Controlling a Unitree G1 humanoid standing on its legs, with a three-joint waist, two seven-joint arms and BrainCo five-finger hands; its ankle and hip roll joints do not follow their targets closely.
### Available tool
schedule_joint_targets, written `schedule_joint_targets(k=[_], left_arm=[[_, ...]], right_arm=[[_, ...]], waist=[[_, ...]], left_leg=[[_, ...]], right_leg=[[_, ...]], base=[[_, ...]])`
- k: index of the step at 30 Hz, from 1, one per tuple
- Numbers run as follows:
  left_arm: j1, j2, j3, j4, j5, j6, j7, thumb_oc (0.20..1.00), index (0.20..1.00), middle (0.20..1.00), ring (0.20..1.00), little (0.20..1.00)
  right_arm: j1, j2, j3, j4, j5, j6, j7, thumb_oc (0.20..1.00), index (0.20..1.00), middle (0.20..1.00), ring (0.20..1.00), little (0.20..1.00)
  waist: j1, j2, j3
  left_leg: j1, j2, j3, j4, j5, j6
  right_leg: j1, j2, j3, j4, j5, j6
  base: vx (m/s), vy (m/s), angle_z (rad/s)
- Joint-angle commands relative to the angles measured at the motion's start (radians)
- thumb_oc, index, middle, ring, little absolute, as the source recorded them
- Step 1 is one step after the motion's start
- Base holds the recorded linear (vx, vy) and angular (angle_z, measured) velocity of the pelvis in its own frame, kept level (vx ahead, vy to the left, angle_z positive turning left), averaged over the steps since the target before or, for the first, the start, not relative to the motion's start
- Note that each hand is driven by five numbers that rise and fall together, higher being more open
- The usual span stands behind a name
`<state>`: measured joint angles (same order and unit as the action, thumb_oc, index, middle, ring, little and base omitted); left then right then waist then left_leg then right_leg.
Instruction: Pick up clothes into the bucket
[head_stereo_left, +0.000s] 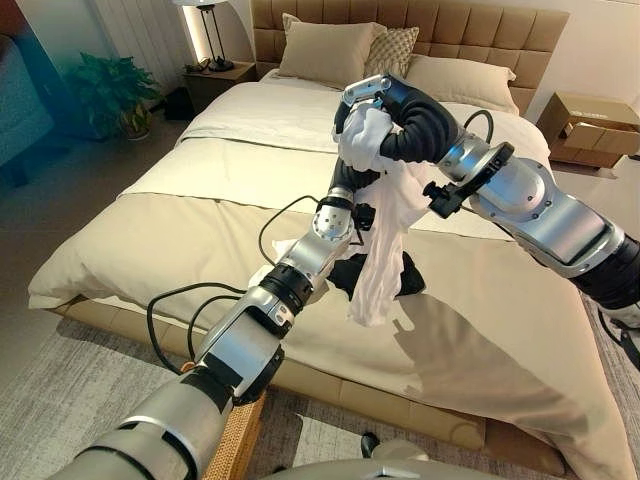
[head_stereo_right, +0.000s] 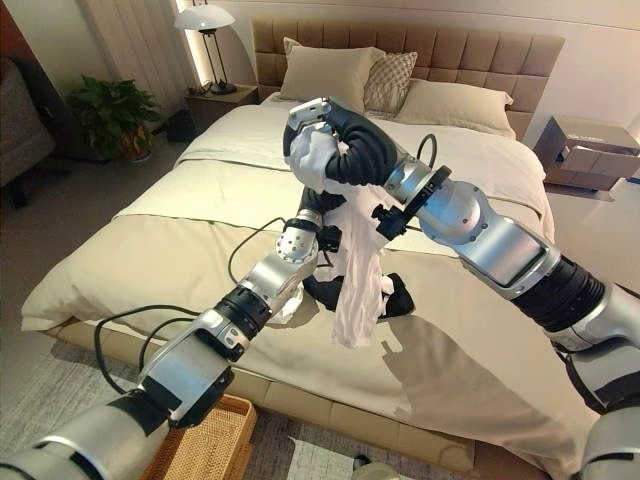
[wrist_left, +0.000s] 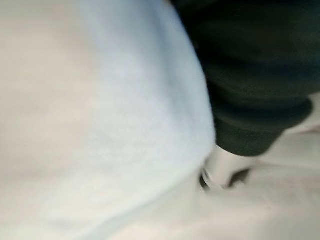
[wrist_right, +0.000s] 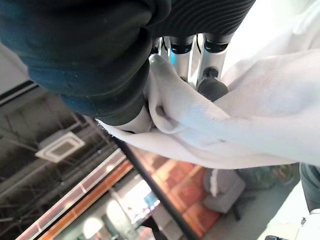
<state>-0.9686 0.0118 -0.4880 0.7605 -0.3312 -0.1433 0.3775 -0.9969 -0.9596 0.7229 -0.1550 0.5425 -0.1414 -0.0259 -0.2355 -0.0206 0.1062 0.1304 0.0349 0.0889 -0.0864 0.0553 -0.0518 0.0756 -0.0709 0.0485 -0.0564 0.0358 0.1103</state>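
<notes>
My right hand (head_stereo_left: 372, 98) is raised above the bed (head_stereo_left: 200, 230), shut on a bunched white garment (head_stereo_left: 385, 235) that hangs down in a long fold to just above the bedcover. The right wrist view shows the fingers (wrist_right: 210, 75) curled into the white cloth (wrist_right: 240, 125). My left arm reaches up from the lower left, and the left hand's (head_stereo_left: 345, 182) dark cover goes in behind the hanging garment, which hides its fingers. A black garment (head_stereo_right: 325, 292) lies on the bed under the hanging cloth. A wicker basket (head_stereo_right: 210, 445) stands on the floor by the bed's near edge.
Another small piece of white cloth (head_stereo_right: 287, 305) lies on the bed beside my left forearm. Pillows (head_stereo_left: 325, 50) lean on the headboard. A nightstand with a lamp (head_stereo_right: 208, 40) and a plant (head_stereo_right: 112, 115) stand at the left, and a cabinet (head_stereo_right: 590, 150) at the right.
</notes>
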Motion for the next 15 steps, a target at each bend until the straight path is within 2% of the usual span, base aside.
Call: schedule_joint_targets(k=[1,5,6,7,15], left_arm=[[-0.069,-0.040,-0.013,0.044,-0.030,-0.027,-0.001,0.200,0.200,0.200,0.200,0.200],[-0.027,-0.023,-0.033,-0.042,-0.033,-0.036,-0.017,0.200,0.200,0.200,0.200,0.200],[-0.015,-0.019,-0.036,-0.066,-0.036,-0.038,-0.021,0.200,0.200,0.200,0.200,0.200],[-0.005,-0.013,-0.042,-0.096,-0.035,-0.041,-0.024,0.200,0.200,0.200,0.200,0.200],[0.070,0.093,-0.045,-0.329,-0.023,-0.053,-0.062,0.200,0.200,0.200,0.200,0.200]], right_arm=[[-0.081,0.080,-0.091,-0.138,0.072,-0.119,-0.026,0.200,0.200,0.200,0.200,0.200],[-0.049,0.074,-0.136,-0.101,0.057,-0.121,-0.049,0.200,0.200,0.200,0.200,0.200],[-0.036,0.074,-0.151,-0.096,0.053,-0.120,-0.054,0.451,0.451,0.451,0.451,0.451],[-0.022,0.076,-0.168,-0.087,0.046,-0.117,-0.065,1.000,1.000,1.000,1.000,1.000],[0.079,0.083,-0.331,0.032,-0.005,-0.108,-0.155,1.000,1.000,1.000,1.000,1.000]], waist=[[0.015,-0.045,-0.055],[0.027,-0.047,-0.052],[0.030,-0.047,-0.051],[0.034,-0.047,-0.049],[0.069,-0.049,-0.039]], left_leg=[[-0.029,-0.036,-0.029,0.149,-0.136,0.033],[-0.034,-0.035,-0.039,0.152,-0.135,0.032],[-0.035,-0.036,-0.042,0.152,-0.135,0.032],[-0.037,-0.037,-0.046,0.153,-0.135,0.032],[-0.051,-0.045,-0.075,0.156,-0.134,0.034]], right_leg=[[-0.051,-0.029,-0.018,0.150,-0.057,0.016],[-0.047,-0.031,-0.027,0.149,-0.059,0.015],[-0.046,-0.031,-0.031,0.149,-0.060,0.014],[-0.045,-0.032,-0.034,0.149,-0.061,0.014],[-0.037,-0.040,-0.065,0.149,-0.066,0.013]], base=[[0.00,0.000,0.00],[0.00,0.000,0.00],[0.00,-0.007,0.04],[0.00,-0.008,0.06],[0.01,-0.007,0.10]])
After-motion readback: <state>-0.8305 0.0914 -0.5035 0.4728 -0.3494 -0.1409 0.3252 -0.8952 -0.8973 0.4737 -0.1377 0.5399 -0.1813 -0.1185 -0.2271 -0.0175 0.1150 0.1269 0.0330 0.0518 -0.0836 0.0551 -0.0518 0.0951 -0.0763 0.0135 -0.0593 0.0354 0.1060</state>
